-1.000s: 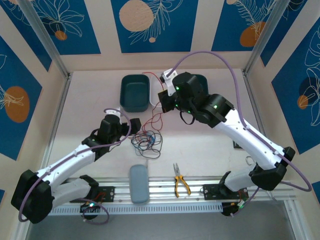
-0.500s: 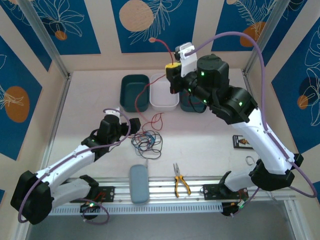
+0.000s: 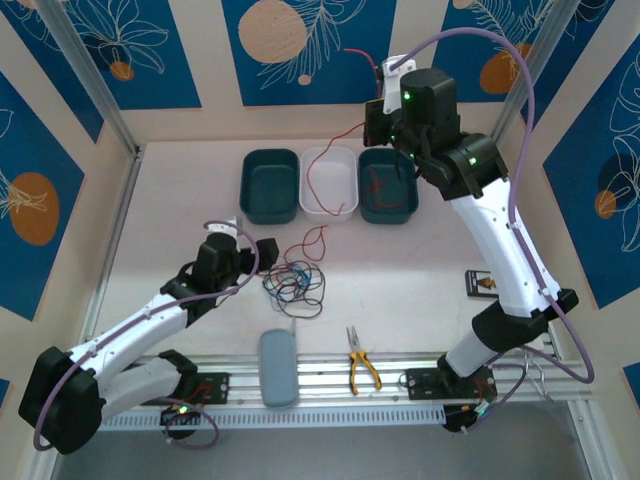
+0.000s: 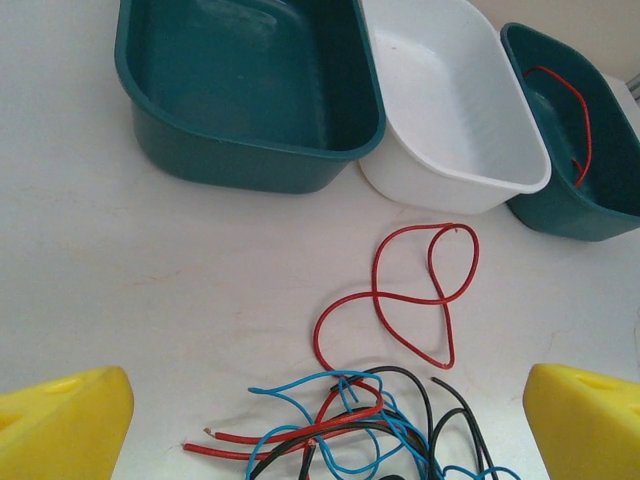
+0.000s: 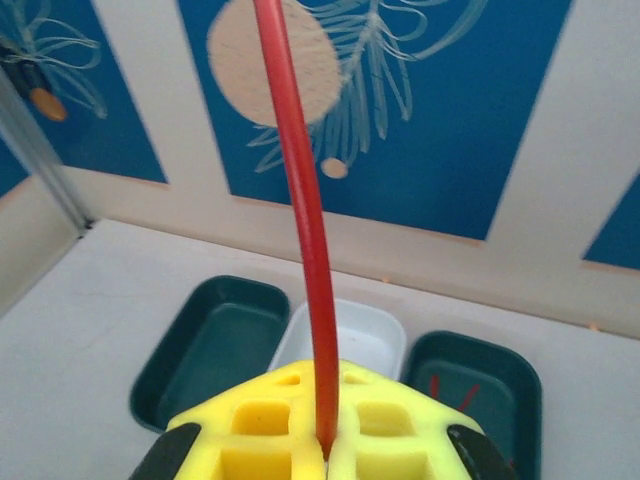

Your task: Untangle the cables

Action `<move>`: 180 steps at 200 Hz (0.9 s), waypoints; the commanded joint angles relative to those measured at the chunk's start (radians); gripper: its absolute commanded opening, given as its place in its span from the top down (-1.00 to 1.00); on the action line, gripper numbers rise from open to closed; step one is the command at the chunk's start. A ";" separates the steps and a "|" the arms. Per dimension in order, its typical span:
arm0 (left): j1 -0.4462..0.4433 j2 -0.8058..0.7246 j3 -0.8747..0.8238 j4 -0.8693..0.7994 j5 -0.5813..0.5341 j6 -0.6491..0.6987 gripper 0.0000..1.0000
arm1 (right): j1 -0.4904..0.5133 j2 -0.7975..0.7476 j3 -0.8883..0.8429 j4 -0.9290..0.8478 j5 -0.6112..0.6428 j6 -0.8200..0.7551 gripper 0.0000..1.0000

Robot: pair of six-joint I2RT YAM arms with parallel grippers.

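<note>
Three tubs sit side by side at 12 o'clock of the table (image 3: 420,270): the left tub (image 3: 270,185) is dark teal, then the white tub (image 3: 330,185), then the right tub (image 3: 390,190), also teal. The cables (image 3: 295,283), a red, black and light blue tangle, lie mid-table at 6 o'clock of the white tub. A red loop (image 4: 420,290) lies flat at 12 o'clock of the tangle, between it and the white tub, and runs into the tangle. A second red wire (image 4: 575,110) lies inside the right tub. The right gripper (image 5: 325,440) is raised high over the tubs, its jaws closed on a red wire (image 5: 300,220) pinched between the yellow fingers. In the top view the wire's short end arcs toward 10 o'clock of the gripper, and the long part hangs toward 7 o'clock across the white tub. I cannot tell where the lower end stops. The left gripper (image 4: 325,425) is low at 9 o'clock of the tangle, jaws spread wide and holding nothing. Its yellow fingertips (image 4: 60,420) are at the wrist view's bottom corners, with the tangle between them. Pliers (image 3: 362,370) and a grey case (image 3: 278,367) lie at 6 o'clock by the near rail.
</note>
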 commanded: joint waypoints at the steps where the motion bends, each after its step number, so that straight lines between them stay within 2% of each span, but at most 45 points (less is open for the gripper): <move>1: 0.003 -0.015 -0.006 -0.003 -0.018 0.020 -1.00 | -0.063 0.016 0.039 -0.054 -0.046 0.047 1.00; 43: 0.004 -0.020 -0.008 -0.005 -0.026 0.026 -1.00 | -0.186 0.051 0.048 -0.087 -0.105 0.088 1.00; 114: 0.003 -0.035 -0.013 -0.003 -0.035 0.019 -1.00 | -0.341 0.108 0.087 -0.104 -0.107 0.087 1.00; 180: 0.003 -0.045 -0.014 0.000 -0.037 0.014 -1.00 | -0.411 0.166 0.100 -0.142 -0.089 0.077 1.00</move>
